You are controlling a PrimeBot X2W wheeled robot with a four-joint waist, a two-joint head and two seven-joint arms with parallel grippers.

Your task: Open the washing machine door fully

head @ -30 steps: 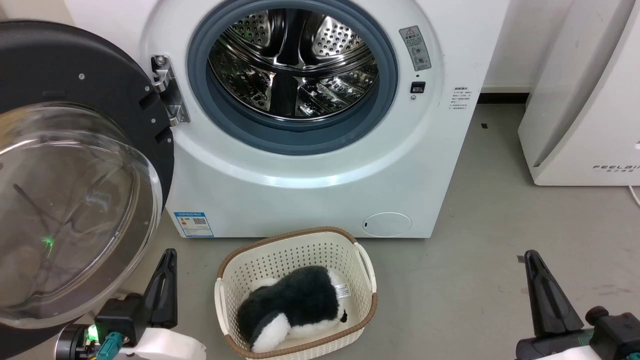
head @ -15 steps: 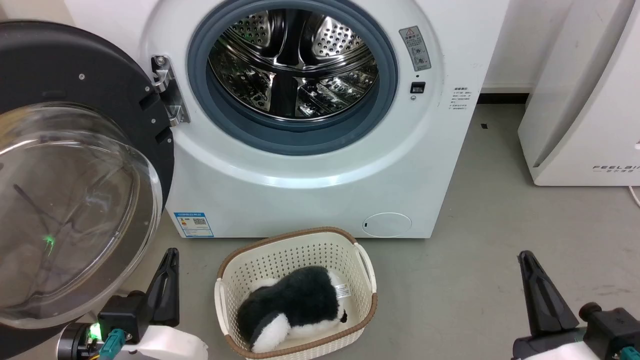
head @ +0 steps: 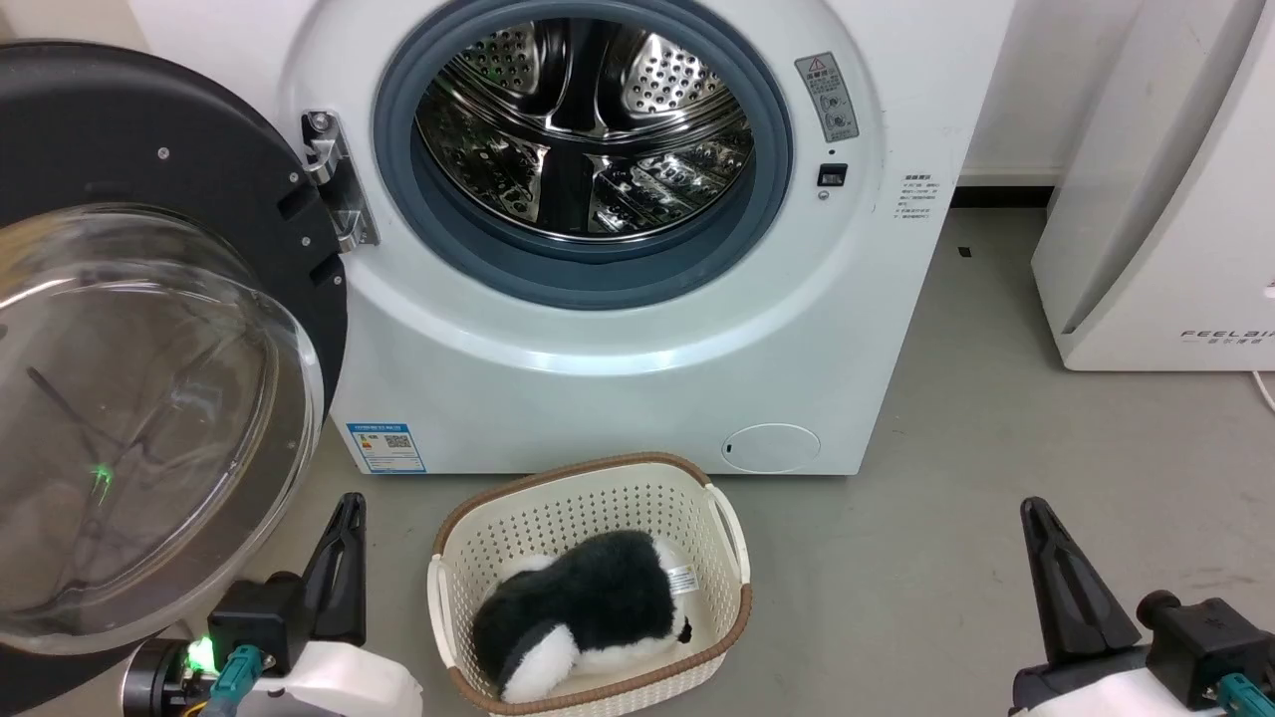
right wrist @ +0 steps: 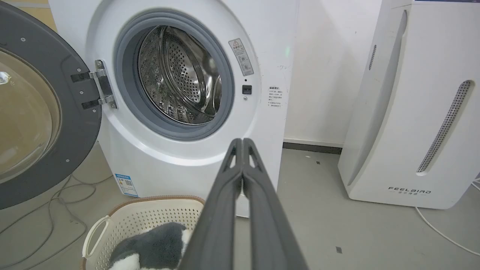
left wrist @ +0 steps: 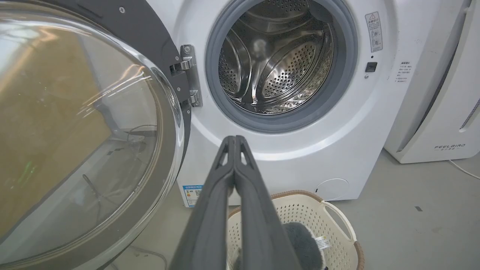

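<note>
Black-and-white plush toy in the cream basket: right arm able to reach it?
Probably yes: the black-and-white plush toy lies uncovered in the open-topped cream perforated basket, with bare floor between it and the right gripper.

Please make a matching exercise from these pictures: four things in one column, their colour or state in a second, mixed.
1. washing machine door
2. drum
3. basket
4. plush toy

A. black and white fur
B. shiny perforated steel
C. cream, brown rim
D. swung open

Pairs: 1-D, 2-B, 3-C, 4-A
</note>
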